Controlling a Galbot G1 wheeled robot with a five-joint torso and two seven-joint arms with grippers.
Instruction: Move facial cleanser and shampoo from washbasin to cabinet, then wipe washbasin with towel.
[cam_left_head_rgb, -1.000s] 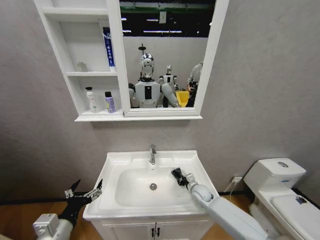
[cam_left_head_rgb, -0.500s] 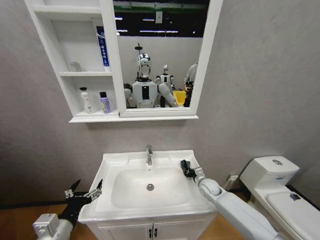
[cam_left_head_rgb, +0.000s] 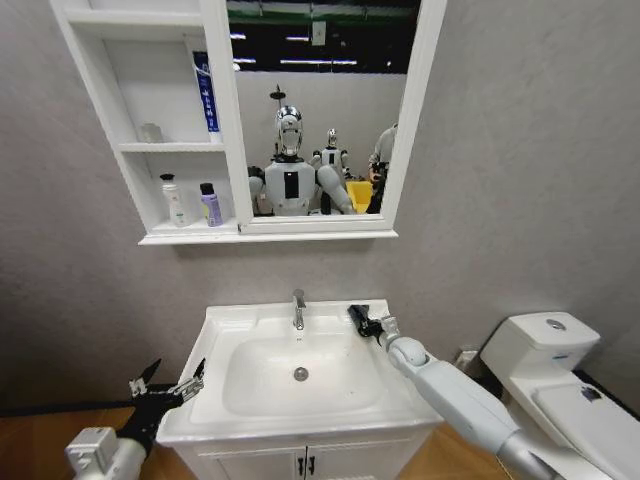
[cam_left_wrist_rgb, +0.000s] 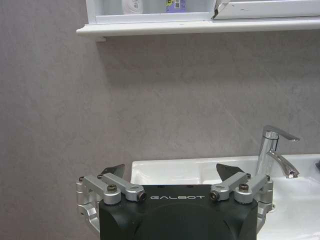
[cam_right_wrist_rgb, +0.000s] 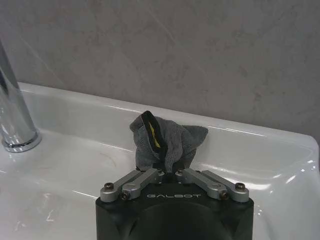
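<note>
Wiping step in hand: bottles shelved, towel in my right claw on the washbasin's back ledge.

I find the right claw (cam_left_head_rgb: 358, 319) clamped on the towel (cam_right_wrist_rgb: 165, 142), bunched and resting on the rear deck of the washbasin (cam_left_head_rgb: 235, 335) at about 2 o'clock from the drain (cam_left_head_rgb: 301, 374), well right of the tap (cam_left_head_rgb: 298, 309). Two bottles (cam_left_head_rgb: 191, 201) stand in the lowest niche of the cabinet (cam_left_head_rgb: 120, 110). The left claw (cam_left_head_rgb: 168, 384) hangs with its fingers apart off the basin's 9 o'clock edge. I judge the next move calls for dragging the cloth across the ledge and bowl under steady contact, clear of the tap.
</note>
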